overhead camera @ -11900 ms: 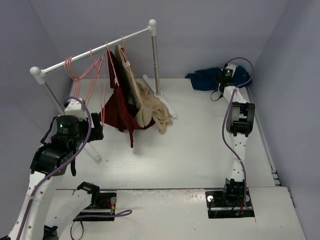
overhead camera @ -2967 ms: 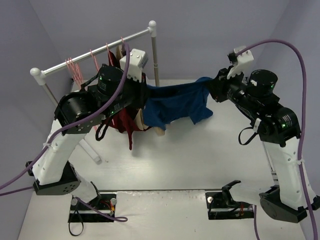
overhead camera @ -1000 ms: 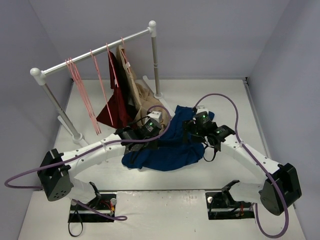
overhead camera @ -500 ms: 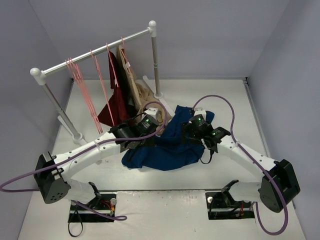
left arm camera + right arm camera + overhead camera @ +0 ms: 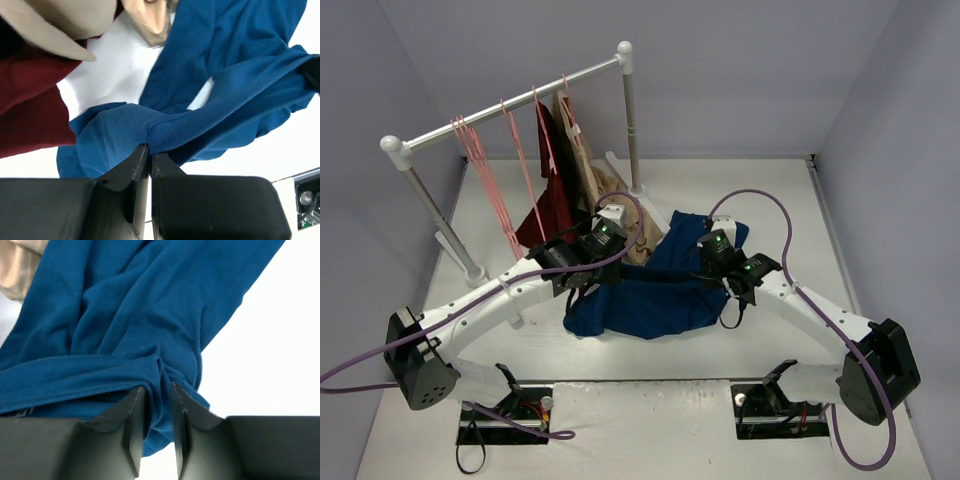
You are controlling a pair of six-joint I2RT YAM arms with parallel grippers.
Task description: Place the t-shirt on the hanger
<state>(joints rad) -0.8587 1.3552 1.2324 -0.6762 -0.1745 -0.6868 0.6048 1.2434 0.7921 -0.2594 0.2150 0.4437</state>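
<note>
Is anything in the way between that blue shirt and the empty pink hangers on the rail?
Yes. The dark red garment and the tan garment hang from the rail between the t-shirt and the bare hangers farther left.

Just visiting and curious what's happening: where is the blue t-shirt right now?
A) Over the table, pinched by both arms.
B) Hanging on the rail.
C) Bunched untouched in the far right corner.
A: the t-shirt stretches low over the table, and the left arm's jaws and the right arm's jaws each pinch a fold of it.
</note>
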